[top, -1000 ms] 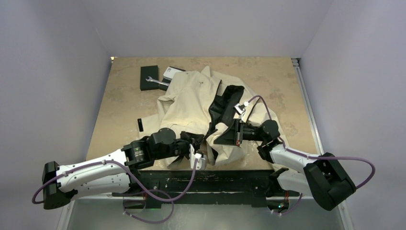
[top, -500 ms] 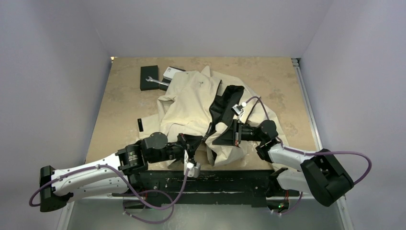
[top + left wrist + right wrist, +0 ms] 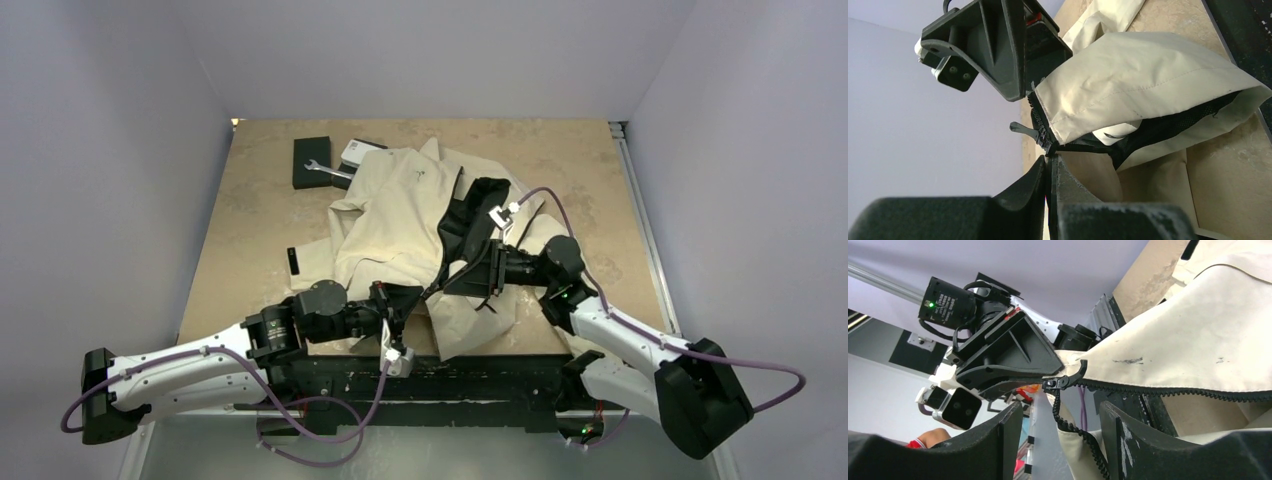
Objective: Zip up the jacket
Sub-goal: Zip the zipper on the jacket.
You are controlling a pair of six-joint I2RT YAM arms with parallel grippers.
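While the jacket (image 3: 400,210) lies crumpled on the desk (image 3: 250,220), the left end effector (image 3: 1049,162) is clamped on its zipper end (fingers (image 3: 1030,187) pressed together). The right end effector (image 3: 1060,412) is spread apart, slider (image 3: 1064,380) just ahead.

The jacket (image 3: 395,215) is cream-beige with a black lining and lies crumpled and open on the tabletop (image 3: 260,220). One near front corner is raised. The black zipper (image 3: 1064,381) slider sits there, with unjoined teeth running along the edge.
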